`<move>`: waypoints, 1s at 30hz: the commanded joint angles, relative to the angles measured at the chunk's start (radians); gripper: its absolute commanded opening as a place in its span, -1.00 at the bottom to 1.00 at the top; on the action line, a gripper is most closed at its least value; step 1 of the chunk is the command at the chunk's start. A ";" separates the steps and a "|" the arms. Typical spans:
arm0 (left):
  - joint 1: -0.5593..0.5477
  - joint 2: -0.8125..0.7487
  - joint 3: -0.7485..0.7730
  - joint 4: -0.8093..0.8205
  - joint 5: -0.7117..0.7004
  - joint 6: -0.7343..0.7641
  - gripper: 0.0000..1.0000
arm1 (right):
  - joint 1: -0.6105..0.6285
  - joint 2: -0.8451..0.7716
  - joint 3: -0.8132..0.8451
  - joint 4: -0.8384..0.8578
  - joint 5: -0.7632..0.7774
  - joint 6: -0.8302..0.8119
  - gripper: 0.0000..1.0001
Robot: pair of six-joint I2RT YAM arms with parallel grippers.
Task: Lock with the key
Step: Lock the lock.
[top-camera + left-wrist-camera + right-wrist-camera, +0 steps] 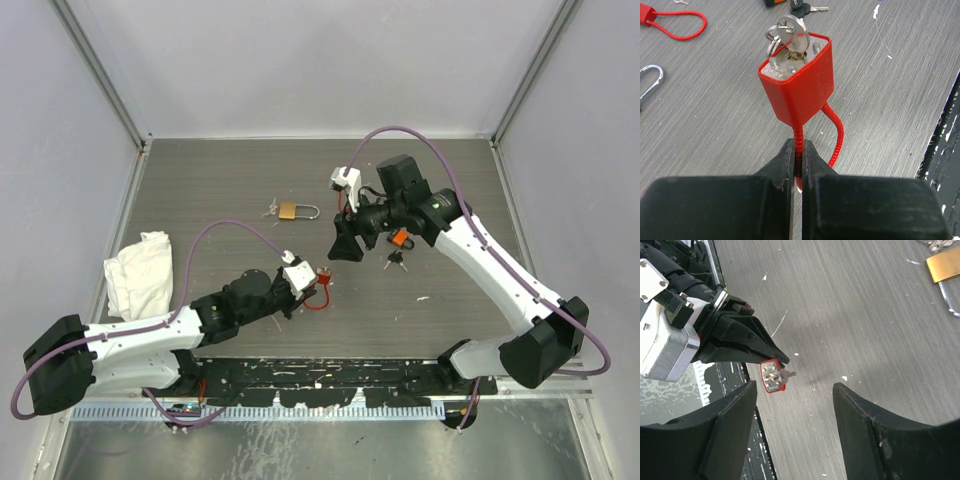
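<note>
A red padlock [800,85] hangs by its ribbed red cable shackle [836,140], and my left gripper [799,149] is shut on that cable. A silver key [791,31] on a ring sits in the keyhole on the lock's top face. In the top view this lock [323,277] is held well above the table at my left gripper [309,287]. My right gripper [346,248] hovers a little beyond it, open and empty. In the right wrist view the lock [772,375] and its key [788,373] lie ahead of the left finger of my right gripper [795,386].
A bunch of small dark-headed keys [395,260] lies by an orange item [401,240]. A brass padlock [290,211] lies farther back. A second red cable lock [670,22] lies on the table. A white cloth [140,272] is at the left.
</note>
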 commanded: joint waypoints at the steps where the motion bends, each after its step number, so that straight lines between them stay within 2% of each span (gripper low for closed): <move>1: 0.001 -0.006 0.051 0.042 0.003 0.013 -1.00 | 0.048 0.015 0.031 0.035 0.047 0.058 0.33; 17: 0.000 0.016 0.069 0.037 -0.034 -0.006 -1.00 | 0.108 0.025 -0.045 0.041 0.105 0.140 -0.04; 30: 0.002 0.038 0.084 0.038 -0.028 -0.020 -1.00 | 0.126 0.020 -0.051 0.071 0.107 0.176 -0.06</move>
